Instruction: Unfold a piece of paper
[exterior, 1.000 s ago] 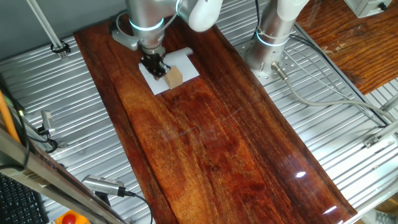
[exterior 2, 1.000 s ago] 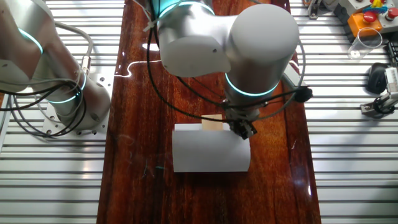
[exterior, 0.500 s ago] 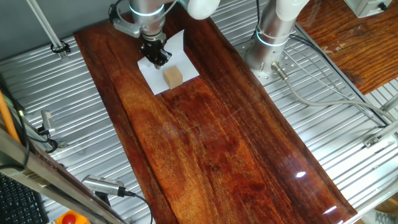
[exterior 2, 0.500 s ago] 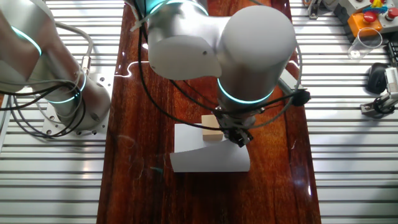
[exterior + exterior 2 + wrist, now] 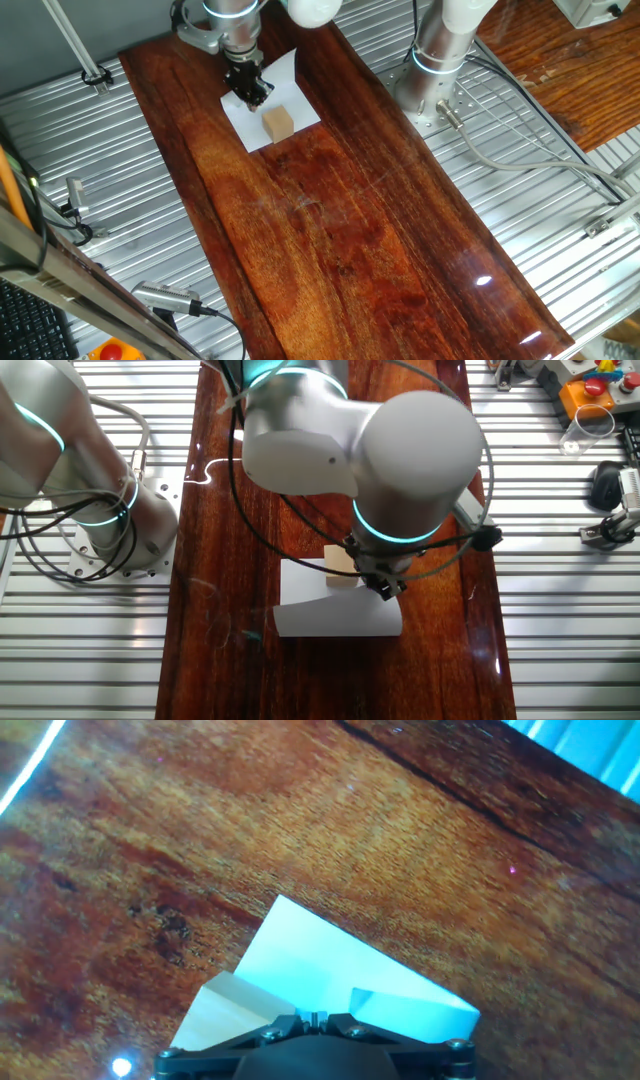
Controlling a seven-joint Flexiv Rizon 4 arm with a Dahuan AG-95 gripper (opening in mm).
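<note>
Hand view: thin white piece of paper (image 5: 330, 975), fingers (image 5: 318, 1017) pinching.

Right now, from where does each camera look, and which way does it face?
One fixed view: high beside the table, looking down its length; the arm's wrist and claw over the paper.
Other fixed view: high at the opposite end; the arm's big joints hide part of the paper.
Hand view: on the claw, looking down at lifted paper.
Both fixed views share the wooden block.

Paper (image 5: 285, 75) plain white; block (image 5: 279, 123) light tan; table (image 5: 350, 230) dk reddish-brown w/ grain streaks; gripper (image 5: 252, 89) black; arm (image 5: 400, 440) silver-grey w/ cyan ring
</note>
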